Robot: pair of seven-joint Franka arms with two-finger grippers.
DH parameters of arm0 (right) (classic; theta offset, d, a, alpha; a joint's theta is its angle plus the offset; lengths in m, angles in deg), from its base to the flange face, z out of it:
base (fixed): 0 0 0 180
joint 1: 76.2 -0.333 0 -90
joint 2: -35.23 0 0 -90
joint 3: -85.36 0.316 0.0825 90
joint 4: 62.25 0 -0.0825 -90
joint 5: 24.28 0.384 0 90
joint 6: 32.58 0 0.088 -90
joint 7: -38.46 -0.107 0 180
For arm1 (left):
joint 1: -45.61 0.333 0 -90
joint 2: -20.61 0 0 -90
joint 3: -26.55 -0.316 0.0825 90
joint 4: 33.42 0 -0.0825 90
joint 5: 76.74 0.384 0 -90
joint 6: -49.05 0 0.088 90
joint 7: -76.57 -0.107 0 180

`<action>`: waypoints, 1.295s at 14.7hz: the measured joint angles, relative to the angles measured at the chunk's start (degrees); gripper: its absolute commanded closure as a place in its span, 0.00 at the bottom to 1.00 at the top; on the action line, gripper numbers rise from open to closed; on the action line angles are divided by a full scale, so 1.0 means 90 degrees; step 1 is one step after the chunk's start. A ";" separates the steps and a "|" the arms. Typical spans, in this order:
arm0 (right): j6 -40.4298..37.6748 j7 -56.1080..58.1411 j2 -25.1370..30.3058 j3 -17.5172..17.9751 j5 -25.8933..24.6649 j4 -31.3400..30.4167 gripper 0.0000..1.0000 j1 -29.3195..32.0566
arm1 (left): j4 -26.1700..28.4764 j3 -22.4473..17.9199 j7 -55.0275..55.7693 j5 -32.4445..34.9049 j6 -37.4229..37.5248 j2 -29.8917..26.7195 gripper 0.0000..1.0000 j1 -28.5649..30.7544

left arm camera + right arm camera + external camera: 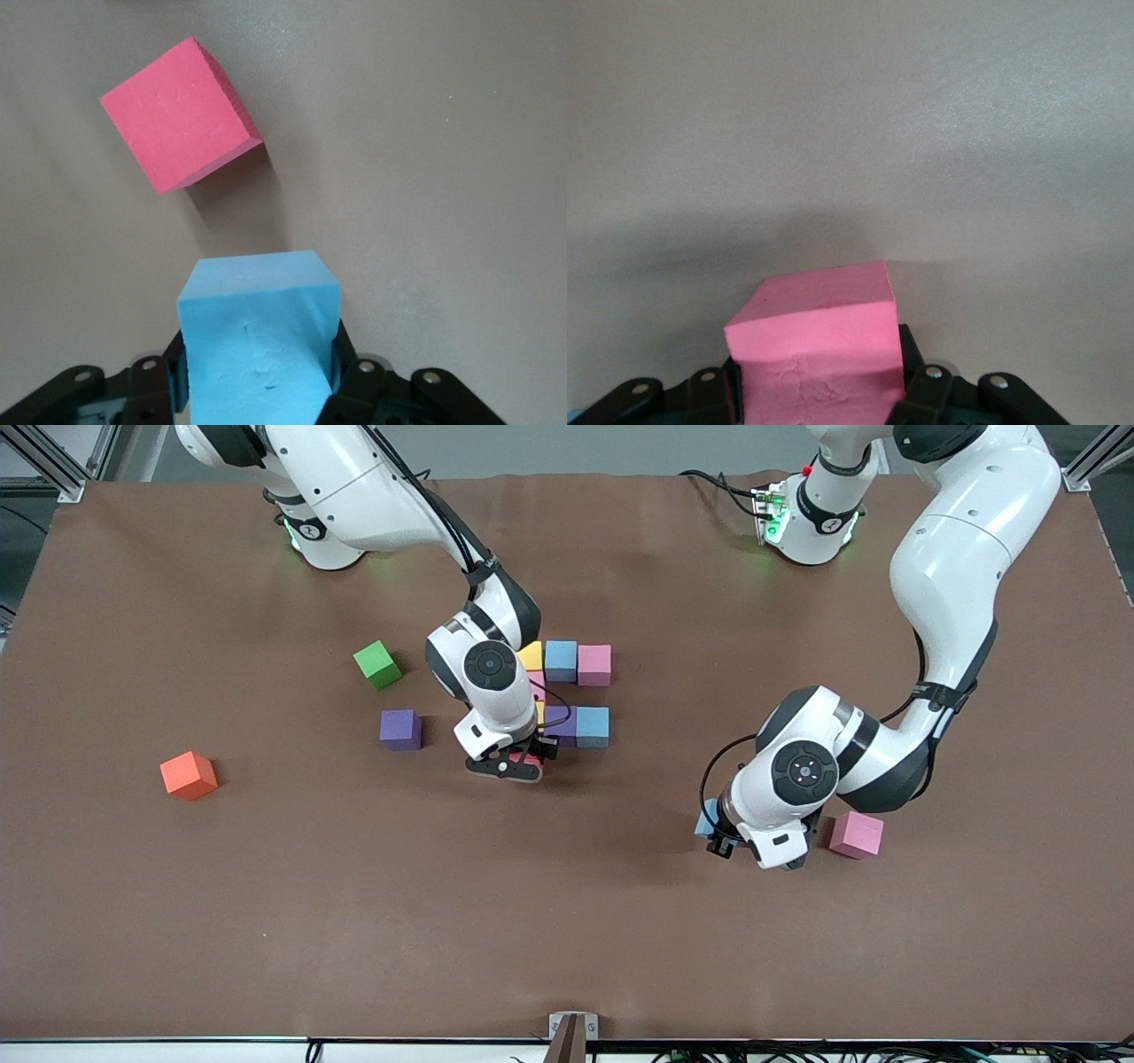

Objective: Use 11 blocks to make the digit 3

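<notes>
The partial digit 3 stands mid-table: a yellow cube [530, 655], a light blue cube [560, 660] and a pink cube [594, 664] in a row, with a purple cube [560, 724] and a light blue cube [592, 726] in a row nearer the camera. The right arm hides the cubes joining them. My right gripper [518, 762] [819, 367] is shut on a pink block [815, 345], just camera-side of the figure. My left gripper [722, 834] [257, 354] is shut on a light blue block [257, 328] [705, 819], beside a loose pink block [856, 834] [177, 113] on the table.
A loose purple cube [400, 729] lies toward the right arm's end from the figure. A green cube [377, 664] sits farther from the camera than it. An orange cube [188, 775] lies nearer the right arm's end of the brown table [567, 921].
</notes>
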 measured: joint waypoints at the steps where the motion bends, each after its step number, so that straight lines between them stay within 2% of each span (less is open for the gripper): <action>1: 0.0000 0.0000 0.0000 0.0000 0.0000 0.0000 0.98 0.0000 | 0.0000 0.0000 0.0000 0.0000 0.0000 0.0000 0.69 -0.0001; 15: -0.0083 -0.0011 0.0010 0.0001 0.0000 0.0004 0.94 -0.0008 | 0.0000 0.0000 0.0000 0.0000 0.0000 0.0000 0.69 -0.0003; 16: -0.0084 -0.0012 0.0010 0.0001 0.0000 0.0004 0.86 -0.0008 | 0.0000 0.0000 0.0000 0.0000 0.0000 0.0000 0.69 -0.0003; 17: -0.0085 -0.0012 0.0010 0.0001 0.0000 0.0004 0.63 -0.0008 | 0.0000 0.0000 0.0000 0.0000 0.0000 0.0000 0.69 -0.0003; 18: -0.0085 -0.0012 0.0010 0.0001 0.0000 0.0004 0.35 -0.0008 | 0.0000 0.0000 0.0000 0.0000 0.0000 0.0000 0.69 -0.0003; 19: -0.0085 -0.0013 0.0011 0.0001 0.0000 0.0005 0.14 -0.0008 | 0.0000 0.0000 0.0000 0.0000 0.0000 0.0000 0.69 -0.0003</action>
